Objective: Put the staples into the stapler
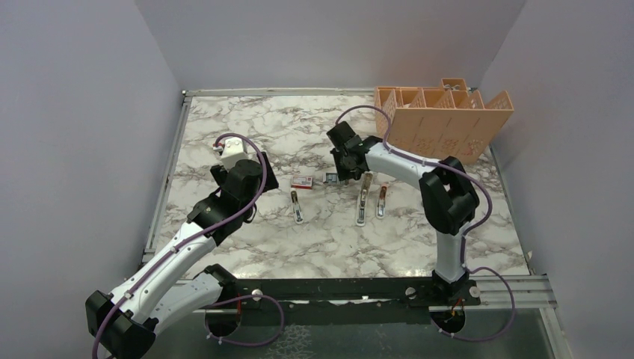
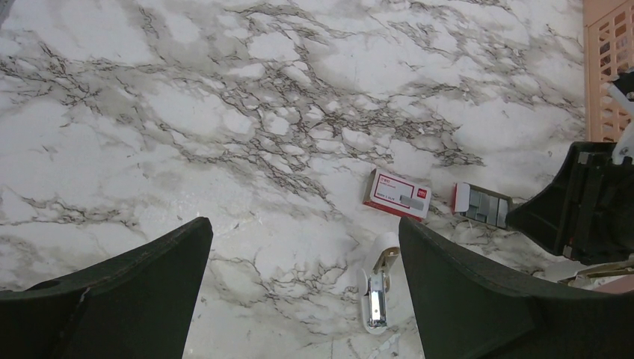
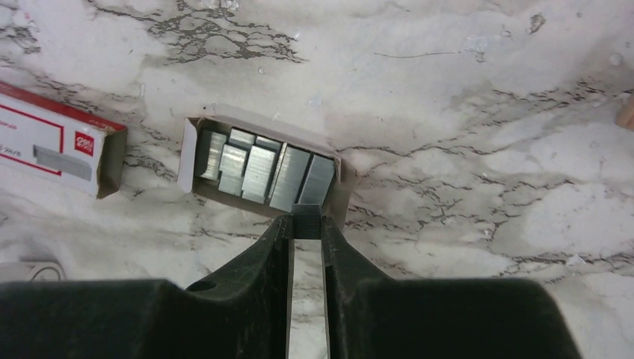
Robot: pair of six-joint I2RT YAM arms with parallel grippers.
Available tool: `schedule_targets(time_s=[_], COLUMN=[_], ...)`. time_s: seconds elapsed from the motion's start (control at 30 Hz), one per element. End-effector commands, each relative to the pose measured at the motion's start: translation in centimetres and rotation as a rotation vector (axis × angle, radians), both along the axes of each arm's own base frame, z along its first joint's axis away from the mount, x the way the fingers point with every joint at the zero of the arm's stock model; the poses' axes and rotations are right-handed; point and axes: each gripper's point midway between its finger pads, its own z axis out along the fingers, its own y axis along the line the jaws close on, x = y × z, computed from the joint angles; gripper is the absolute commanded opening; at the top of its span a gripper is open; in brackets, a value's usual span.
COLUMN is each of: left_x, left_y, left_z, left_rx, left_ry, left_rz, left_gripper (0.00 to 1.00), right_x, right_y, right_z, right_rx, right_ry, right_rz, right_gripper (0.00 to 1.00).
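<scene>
A peach rack stands behind the tray, a stapler in front of it, a red-and-white box alongside. Silvery-grey staples fill the tray; the right pincer clamps one strip at its edge. Left pincer gapes empty.

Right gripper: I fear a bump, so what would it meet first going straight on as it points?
Probably the tray's near wall, then the staples inside; the right gripper, pinching a strip, sits at its edge.
</scene>
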Motion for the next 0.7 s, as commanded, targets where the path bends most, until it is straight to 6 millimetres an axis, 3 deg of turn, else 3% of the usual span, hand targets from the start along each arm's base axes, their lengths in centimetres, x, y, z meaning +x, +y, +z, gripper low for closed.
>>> schedule_targets(time_s=[0.0, 0.17, 0.47, 0.67], left_x=[0.1, 0.1, 0.0, 0.0], left_y=[-0.3, -0.4, -0.4, -0.6], left_z=[0.0, 0.0, 0.0, 0.0], left_rx=[-0.021, -0.023, -0.028, -0.033], left_ry=[-0.007, -0.008, -0.009, -0.010], left_rz=[-0.010, -0.012, -0.016, -0.021], left_gripper=[0.95, 0.95, 0.95, 0.95], right_x=[-1.5, -5.0, -12.9, -14.0], right_y=[0.7, 1.9, 3.2, 2.7], right_z=[3.5, 3.4, 0.1, -1.5], right_rx=[0.055, 0.072, 0.047, 0.021], right_ry=[-0.040, 0.000, 0.140, 0.175], right_rz=[0.014, 0.038, 0.044, -0.003], right_gripper=[0.22, 0.23, 0.24, 0.25])
